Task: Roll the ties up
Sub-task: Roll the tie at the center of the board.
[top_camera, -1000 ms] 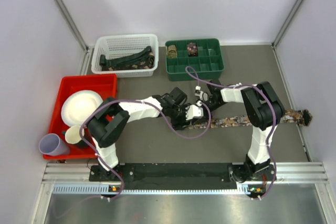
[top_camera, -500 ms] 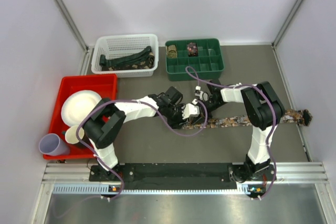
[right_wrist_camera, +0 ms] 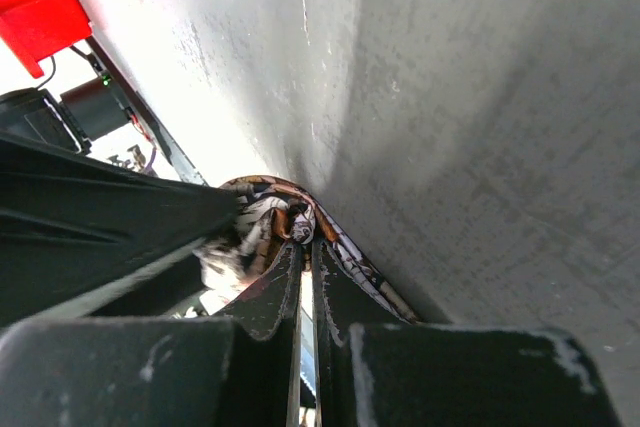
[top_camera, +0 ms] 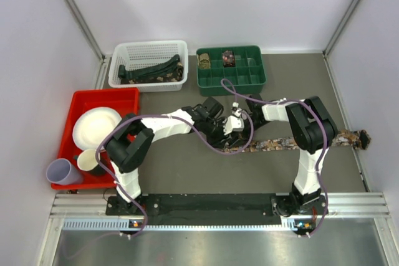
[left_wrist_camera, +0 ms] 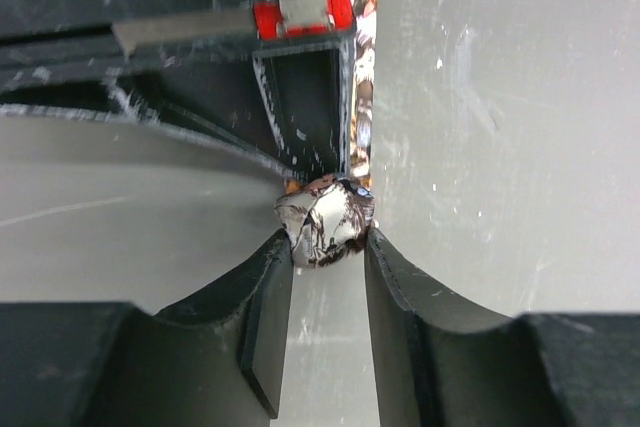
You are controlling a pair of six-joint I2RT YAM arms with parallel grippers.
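Closest to me, the two arms rise from the black rail at the table's (top_camera: 187, 169) near edge and reach in to meet at the middle of the grey surface. A brown-red speckled tie (top_camera: 293, 142) lies flat there, running from the meeting point out to the right, and its far tip ends near the right wall. A purple cable (top_camera: 215, 151) loops down beside its near end.

Where the arms meet, the end of that tie is wound into a small coil (left_wrist_camera: 325, 225). The left gripper (left_wrist_camera: 326, 252) has its two dark fingers pressed against either side of the coil, clamped on it, with the loose strip leading away from it. The right gripper (right_wrist_camera: 305, 247) comes at it from the other side. Its fingers are all but together, only a slit between them, and their tips nip the wound fabric at the coil's core.

Off to the left sits a red tray (top_camera: 128, 96) holding a white plate (top_camera: 96, 126), with a purple cup (top_camera: 62, 171) at its near corner.

Furthest back, a white basket (top_camera: 149, 48) holds dark ties (top_camera: 153, 70) lying loose. Just beside it on the right, a green compartment tray (top_camera: 262, 79) has rolled ties (top_camera: 229, 58) tucked into two of its back cells
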